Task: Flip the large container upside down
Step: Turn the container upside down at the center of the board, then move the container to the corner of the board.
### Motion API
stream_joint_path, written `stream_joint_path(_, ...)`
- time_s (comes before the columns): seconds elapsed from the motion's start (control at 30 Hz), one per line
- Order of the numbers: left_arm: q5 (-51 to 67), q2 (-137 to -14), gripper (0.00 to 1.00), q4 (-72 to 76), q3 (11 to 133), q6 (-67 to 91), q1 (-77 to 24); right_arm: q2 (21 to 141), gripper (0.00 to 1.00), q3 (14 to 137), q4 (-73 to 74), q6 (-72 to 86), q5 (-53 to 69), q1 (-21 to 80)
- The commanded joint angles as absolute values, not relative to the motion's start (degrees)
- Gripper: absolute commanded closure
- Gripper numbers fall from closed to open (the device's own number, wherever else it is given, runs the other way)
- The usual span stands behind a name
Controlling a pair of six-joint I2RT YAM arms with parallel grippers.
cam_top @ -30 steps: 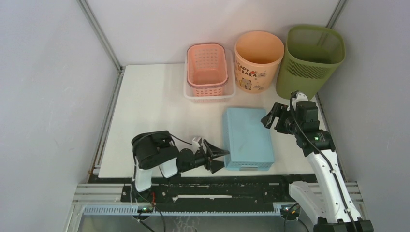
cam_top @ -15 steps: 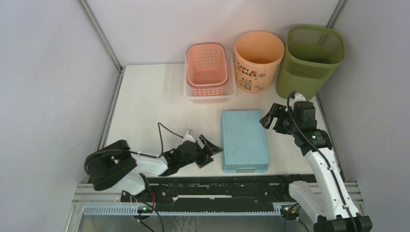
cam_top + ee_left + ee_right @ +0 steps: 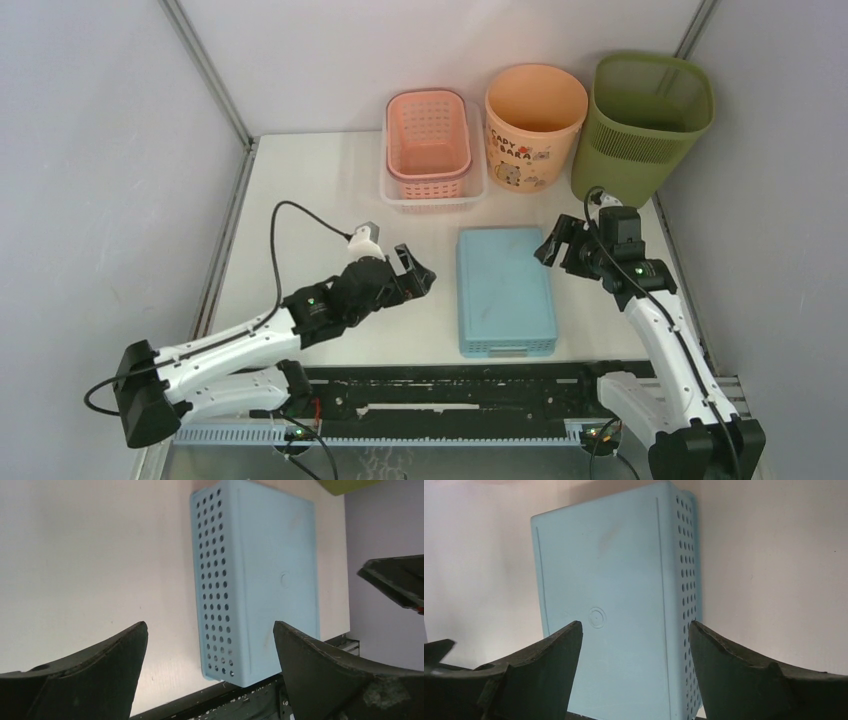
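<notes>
Both left gripper (image 3: 418, 275) and right gripper (image 3: 553, 243) hold fingers wide, empty; large container (image 3: 645, 125) lies upside down.

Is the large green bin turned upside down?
No: in the top view the olive-green bin stands upright at the table's back right corner, its open mouth facing up.

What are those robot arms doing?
Two robot arms hover on either side of a blue basket lying upside down on the table. The left tool and right tool are both open and hold nothing. The big green bin stands upright at the back right.
</notes>
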State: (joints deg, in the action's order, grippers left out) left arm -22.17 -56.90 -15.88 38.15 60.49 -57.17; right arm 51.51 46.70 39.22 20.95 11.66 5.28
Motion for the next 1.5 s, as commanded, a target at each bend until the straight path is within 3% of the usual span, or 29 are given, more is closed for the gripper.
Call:
stream_joint_path(0.0, -25.1, -55.9, 0.0, -22.0, 43.9, 51.1, -56.5, 52.2, 0.16, 45.8, 34.5, 23.2, 10.1, 5.0)
stream_joint_path(0.07, -22.2, -55.7, 0.0, -19.0, 44.1, 48.9, -55.8, 52.4, 0.27, 44.9, 33.0, 24.4, 8.0, 5.0)
stream_joint_path(0.17, -20.4, -54.4, 0.0, -16.1, 44.6, 45.5, -55.3, 52.8, 0.63, 42.9, 30.7, 25.7, 5.1, 4.9)
stream_joint_path(0.27, -20.2, -53.0, 0.0, -16.4, 46.3, 42.3, -55.3, 54.1, 0.72, 41.1, 29.0, 26.7, 2.5, 4.1)
stream_joint_path(0.47, -19.3, -52.4, 0.0, -17.8, 47.6, 40.6, -55.3, 57.4, 0.69, 36.0, 23.3, 28.9, 2.1, 1.6)
stream_joint_path(0.67, -20.1, -51.8, 0.0, -19.1, 47.0, 41.1, -55.3, 63.9, 0.49, 32.7, 17.8, 29.1, 5.7, 1.6)
stream_joint_path(0.73, -21.1, -50.6, 0.0, -19.2, 45.7, 41.7, -55.2, 65.9, 0.46, 31.8, 15.1, 29.4, 8.4, 2.1)
stream_joint_path(1.2, -23.8, -43.9, 0.0, -22.1, 40.5, 44.5, -54.1, 81.6, 0.45, 39.9, 6.4, 37.9, 6.5, 24.6)
stream_joint_path(1.47, -27.0, -38.3, 0.0, -27.2, 36.5, 48.1, -53.9, 95.4, 0.44, 54.5, 3.9, 38.3, 10.4, 32.4)
